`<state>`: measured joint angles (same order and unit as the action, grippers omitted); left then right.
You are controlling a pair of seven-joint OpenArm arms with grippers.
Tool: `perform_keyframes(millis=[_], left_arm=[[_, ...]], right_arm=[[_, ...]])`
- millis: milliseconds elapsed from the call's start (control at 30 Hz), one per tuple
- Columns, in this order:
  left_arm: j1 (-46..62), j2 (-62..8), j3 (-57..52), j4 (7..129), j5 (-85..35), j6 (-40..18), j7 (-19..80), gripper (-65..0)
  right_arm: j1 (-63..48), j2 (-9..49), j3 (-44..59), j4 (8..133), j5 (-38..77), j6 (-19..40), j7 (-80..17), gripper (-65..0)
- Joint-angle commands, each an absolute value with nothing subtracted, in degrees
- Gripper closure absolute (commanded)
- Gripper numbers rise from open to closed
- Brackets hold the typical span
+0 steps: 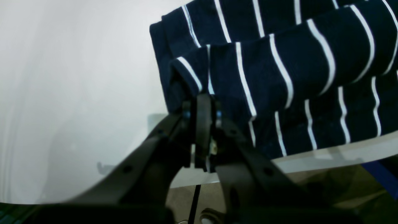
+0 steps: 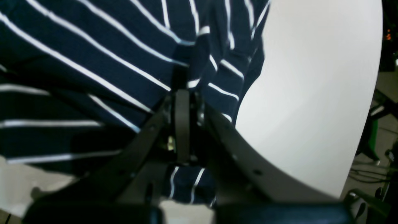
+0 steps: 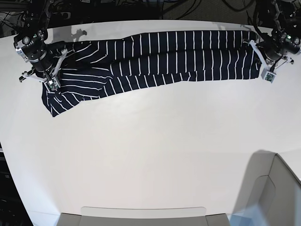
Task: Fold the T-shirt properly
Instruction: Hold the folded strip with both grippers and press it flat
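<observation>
The T-shirt, dark navy with thin white stripes, lies stretched as a long folded band across the far part of the white table. My left gripper is shut on the shirt's right end. In the left wrist view the jaws pinch a folded corner of the cloth near the table's edge. My right gripper is shut on the shirt's left end. In the right wrist view it clamps bunched cloth, part of which hangs below the jaws.
A grey box stands at the near right corner and a flat grey tray edge lies along the near side. Cables and dark gear sit beyond the far edge. The table's edge runs close to my left gripper.
</observation>
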<state>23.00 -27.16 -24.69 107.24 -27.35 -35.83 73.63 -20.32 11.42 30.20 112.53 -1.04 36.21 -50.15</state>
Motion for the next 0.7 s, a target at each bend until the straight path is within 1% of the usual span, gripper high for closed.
perform_keyframes(millis=[0, 67, 133, 167, 233, 267, 467, 533, 667], left_arm=[[23.0, -28.2, -25.0, 108.1, -27.3, -35.4, 73.8, 0.0], [23.0, -28.2, -25.3, 108.1, -27.3, -35.3, 73.8, 0.0], [23.0, -28.2, -25.4, 108.1, -27.3, -35.7, 73.7, -10.5], [23.4, -28.2, -25.5, 108.2, -27.3, -35.7, 73.4, -14.7], [24.4, -28.2, -25.5, 108.4, -27.5, -35.8, 72.8, -20.7], [24.5, -28.0, -25.5, 108.4, -27.6, -35.9, 72.0, -21.6], [24.3, -25.5, -25.5, 109.1, -27.6, -35.9, 71.0, -21.9], [24.1, -24.0, -26.3, 109.1, -27.6, -35.9, 71.0, -24.3], [24.0, -21.0, -31.8, 109.1, -27.6, -35.9, 71.1, -32.8]], right_arm=[[-20.3, 12.0, 30.2, 113.7, -0.8, 36.3, -49.3, 0.0], [-20.5, 11.9, 30.2, 113.5, -0.8, 36.3, -49.3, 0.0], [-20.5, 11.9, 30.1, 113.5, -0.8, 36.3, -49.4, 0.0], [-20.5, 11.9, 30.1, 113.5, -0.8, 36.3, -49.4, 0.0], [-20.5, 11.9, 30.1, 113.5, -0.8, 36.3, -49.4, 0.0], [-20.5, 11.9, 30.1, 113.5, -0.8, 36.3, -49.4, 0.0], [-20.3, 11.9, 29.9, 113.3, -0.8, 36.3, -49.5, 0.0], [-20.2, 12.0, 29.9, 112.4, -0.8, 36.3, -49.4, 0.0], [-20.1, 12.1, 29.9, 110.5, -0.8, 36.3, -49.1, 0.0]])
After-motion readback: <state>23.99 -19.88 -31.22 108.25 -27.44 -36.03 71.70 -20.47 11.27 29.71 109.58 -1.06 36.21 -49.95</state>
